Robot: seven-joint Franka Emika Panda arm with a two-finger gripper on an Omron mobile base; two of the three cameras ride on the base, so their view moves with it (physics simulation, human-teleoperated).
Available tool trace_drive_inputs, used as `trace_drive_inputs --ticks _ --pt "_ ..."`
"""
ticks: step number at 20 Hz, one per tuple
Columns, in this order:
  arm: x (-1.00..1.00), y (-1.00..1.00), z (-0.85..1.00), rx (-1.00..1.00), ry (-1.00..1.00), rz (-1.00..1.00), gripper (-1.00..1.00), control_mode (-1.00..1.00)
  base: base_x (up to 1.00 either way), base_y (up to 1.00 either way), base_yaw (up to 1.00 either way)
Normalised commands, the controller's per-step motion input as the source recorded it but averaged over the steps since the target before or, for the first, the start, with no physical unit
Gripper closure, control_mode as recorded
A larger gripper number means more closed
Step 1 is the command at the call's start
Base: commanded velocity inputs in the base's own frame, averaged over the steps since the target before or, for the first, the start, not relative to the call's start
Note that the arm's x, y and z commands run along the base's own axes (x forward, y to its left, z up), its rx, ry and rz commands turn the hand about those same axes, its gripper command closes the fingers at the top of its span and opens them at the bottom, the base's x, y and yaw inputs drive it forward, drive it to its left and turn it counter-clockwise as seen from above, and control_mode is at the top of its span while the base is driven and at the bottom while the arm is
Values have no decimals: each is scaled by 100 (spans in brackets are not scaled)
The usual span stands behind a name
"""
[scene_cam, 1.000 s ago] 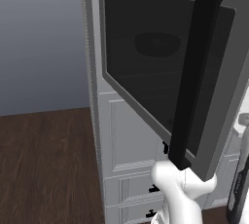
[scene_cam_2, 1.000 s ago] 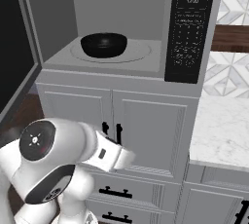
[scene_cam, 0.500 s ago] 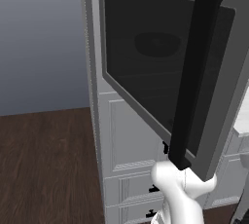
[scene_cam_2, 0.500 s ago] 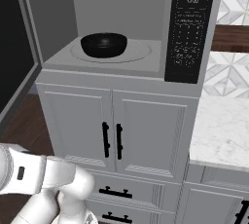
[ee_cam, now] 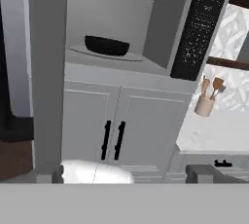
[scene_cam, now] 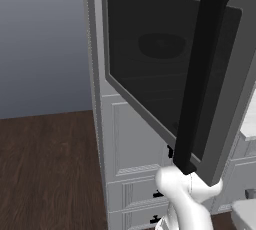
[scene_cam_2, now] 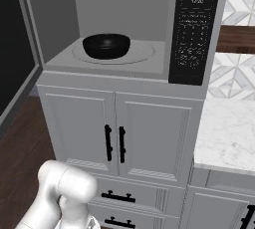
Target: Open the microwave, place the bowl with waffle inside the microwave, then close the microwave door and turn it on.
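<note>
— What had shifted since a second before?

— The arm (scene_cam_2: 64,193) had drawn back. In the right base view its white forearm, earlier up in front of the cabinet doors (scene_cam_2: 149,133), was now out of view. Nothing else had moved.

— Start at the left, then.

— The microwave door (scene_cam: 150,74) stood swung wide open, out over the dark wood floor (scene_cam: 45,164), with its long black bar handle (scene_cam: 200,74) on the near edge. In the left base view the bowl (scene_cam: 162,45) showed dimly through the glass.

— And where was the bowl itself?

— Inside the microwave (scene_cam_2: 124,4), resting on the round plate on the cavity floor, a little left of centre. It looked black and shallow. What lay in it I could not make out.

— Further right?

— The black control strip (scene_cam_2: 194,29) ran down the right side of the oven. Beyond that, lower down, was the marble countertop (scene_cam_2: 226,128), and in the hand view a pot of wooden utensils (ee_cam: 204,105) stood on it by the tiled wall.

— The hand?

— The hand (ee_cam: 126,174) was up at microwave level, looking ahead and slightly down toward the cavity, well apart from the bowl and the door. Its fingertips (ee_cam: 48,173) were spread wide, with nothing held.
</note>
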Motion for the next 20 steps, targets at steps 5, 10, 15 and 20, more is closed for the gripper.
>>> trace_drive_inputs --ticks 5,10,15,20 --pt "1 100 60 0 -58 -15 -100 -100 0 0 0" --pt "60 100 51 0 -44 -28 -100 -100 0 0 0" --pt "97 75 17 -1 -30 -30 -100 -100 0 0 0" --pt "100 -31 0 1 0 0 -100 -100 0 0 0"
